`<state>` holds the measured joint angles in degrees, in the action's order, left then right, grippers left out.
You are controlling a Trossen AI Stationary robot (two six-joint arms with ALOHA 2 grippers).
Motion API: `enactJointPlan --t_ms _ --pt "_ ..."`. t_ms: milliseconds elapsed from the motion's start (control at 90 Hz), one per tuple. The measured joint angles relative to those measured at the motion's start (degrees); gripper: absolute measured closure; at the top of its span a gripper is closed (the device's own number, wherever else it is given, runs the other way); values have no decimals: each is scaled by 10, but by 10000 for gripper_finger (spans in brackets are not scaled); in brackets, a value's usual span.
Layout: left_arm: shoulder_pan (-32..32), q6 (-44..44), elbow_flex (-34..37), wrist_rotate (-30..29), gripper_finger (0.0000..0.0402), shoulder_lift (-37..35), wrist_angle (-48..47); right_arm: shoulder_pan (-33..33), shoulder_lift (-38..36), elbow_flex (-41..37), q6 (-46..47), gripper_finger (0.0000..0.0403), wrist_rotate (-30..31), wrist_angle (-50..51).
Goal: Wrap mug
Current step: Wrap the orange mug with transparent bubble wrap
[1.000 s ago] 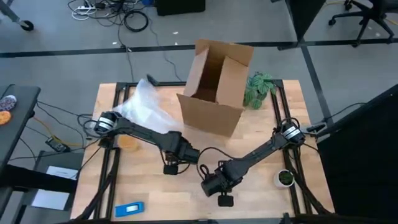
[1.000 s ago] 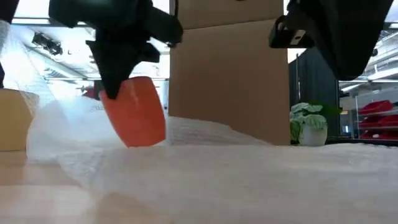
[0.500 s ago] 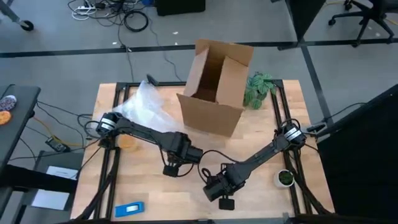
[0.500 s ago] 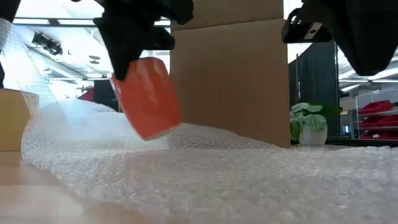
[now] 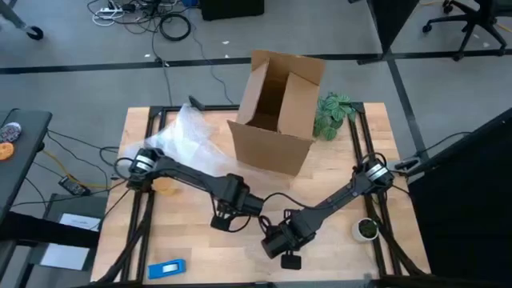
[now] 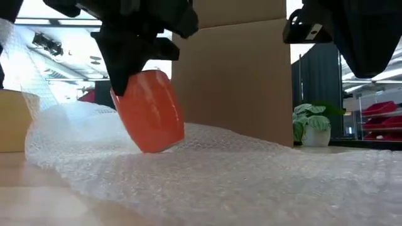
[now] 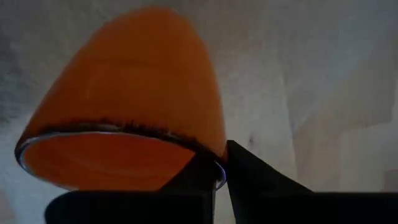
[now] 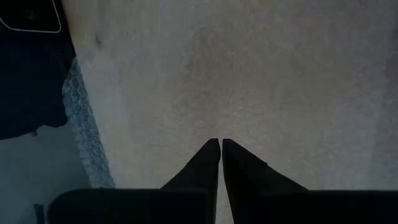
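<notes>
The orange mug hangs tilted from my left gripper, which is shut on its rim near the table's middle. The mug's base is down at the sheet of bubble wrap spread over the table's near half. My right gripper hovers to the right of it, nearer the front edge. Its fingers are shut with nothing between them, and they point down at the bubble wrap. My left gripper pinches the mug's rim, one finger inside the mouth and one outside against the wall. The fingers come from above, pointing down. The mug hangs tilted, mouth up toward the gripper, and its lower edge meets the bubble wrap.
An open cardboard box stands at the far middle, with a small potted plant to its right. A heap of clear wrap lies far left. A small green round object sits near the right edge and a blue item at the front left.
My left gripper has carried the mug a little toward the table's right and near edge, first lifting it off the wrap, then lowering it again. The mug is tipped over more than before. My right gripper has drifted slightly toward the near edge.
</notes>
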<state>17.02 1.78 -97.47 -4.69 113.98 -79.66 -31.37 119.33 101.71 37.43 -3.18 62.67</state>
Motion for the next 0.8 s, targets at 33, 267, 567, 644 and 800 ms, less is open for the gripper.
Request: enactJointPlan --t_ms 33,267,567,644,800 --pt "0 2 -2 0 392 1 -9 1 0 0 0 403 1 0" --pt "0 4 -12 0 381 1 -10 3 0 0 -1 403 7 0" --pt "0 19 -13 0 322 1 5 4 0 0 1 403 8 0" --pt "0 19 -13 0 304 1 8 4 0 0 1 403 8 0" --pt "0 24 -18 -3 283 1 4 4 0 0 1 403 8 -1"
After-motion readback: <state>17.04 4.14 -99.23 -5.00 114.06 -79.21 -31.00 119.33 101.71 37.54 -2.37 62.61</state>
